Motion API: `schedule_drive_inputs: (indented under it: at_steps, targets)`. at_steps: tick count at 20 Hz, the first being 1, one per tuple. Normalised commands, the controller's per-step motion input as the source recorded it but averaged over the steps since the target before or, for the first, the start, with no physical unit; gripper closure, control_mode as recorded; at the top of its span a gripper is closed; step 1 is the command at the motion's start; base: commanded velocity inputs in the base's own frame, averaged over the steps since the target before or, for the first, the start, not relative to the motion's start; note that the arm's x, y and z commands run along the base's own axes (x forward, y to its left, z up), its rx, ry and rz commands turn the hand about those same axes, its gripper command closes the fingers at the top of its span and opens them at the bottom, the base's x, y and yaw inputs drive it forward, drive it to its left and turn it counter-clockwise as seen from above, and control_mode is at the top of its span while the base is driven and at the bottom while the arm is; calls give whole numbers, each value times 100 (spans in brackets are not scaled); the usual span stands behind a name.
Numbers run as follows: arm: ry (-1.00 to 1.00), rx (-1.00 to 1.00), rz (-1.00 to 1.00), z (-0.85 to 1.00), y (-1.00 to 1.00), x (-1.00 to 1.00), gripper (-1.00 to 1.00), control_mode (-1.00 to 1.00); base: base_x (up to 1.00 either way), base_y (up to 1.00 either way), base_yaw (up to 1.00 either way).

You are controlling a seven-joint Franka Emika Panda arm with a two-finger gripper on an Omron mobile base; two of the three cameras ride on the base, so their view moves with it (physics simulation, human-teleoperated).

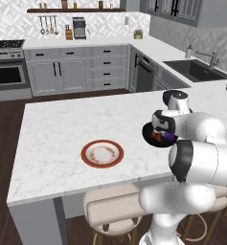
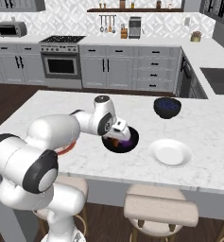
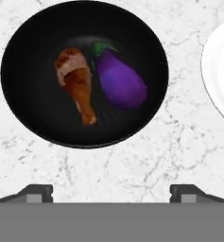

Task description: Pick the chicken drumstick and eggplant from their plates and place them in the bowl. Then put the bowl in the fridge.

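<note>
Left base view: the black bowl (image 1: 153, 137) sits on the marble island (image 1: 57, 139), right of the red-rimmed plate (image 1: 102, 153), partly behind the arm.

Right base view: the gripper (image 2: 121, 132) hangs over the bowl (image 2: 125, 144); the white plate (image 2: 170, 152) lies just right of it, the dark blue bowl (image 2: 167, 107) beyond.

Hand view: the chicken drumstick (image 3: 78, 85) and eggplant (image 3: 119, 78) lie side by side inside the bowl (image 3: 33, 71). The fingertips (image 3: 38, 192) stand spread wide, holding nothing.

The arm (image 1: 196, 158) at the lower right of the left base view is glossy white, built of fat rounded segments joined by dark grey-black rings. Its hand (image 2: 119, 128) is a white block, and two small dark finger tips (image 3: 38, 193) are squared and matte.
</note>
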Motion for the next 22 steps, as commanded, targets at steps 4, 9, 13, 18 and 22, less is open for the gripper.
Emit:
schedule_drive_inputs:
  at_steps: [4, 9, 13, 18, 22]
  targets:
    - [3, 15, -40, 7, -22, -15, -100, -100, 0, 0, 0]
    - [-1, 18, -26, 0, -8, -9, -100, -100, 0, 0, 0]
    - [1, 12, -34, 17, -14, 1, -100, -100, 0, 0, 0]
    - [12, 15, -33, 4, -9, 3, -100, -100, 0, 0, 0]
    - [2, 14, -16, 0, -3, 3, -100, -100, 0, 0, 0]
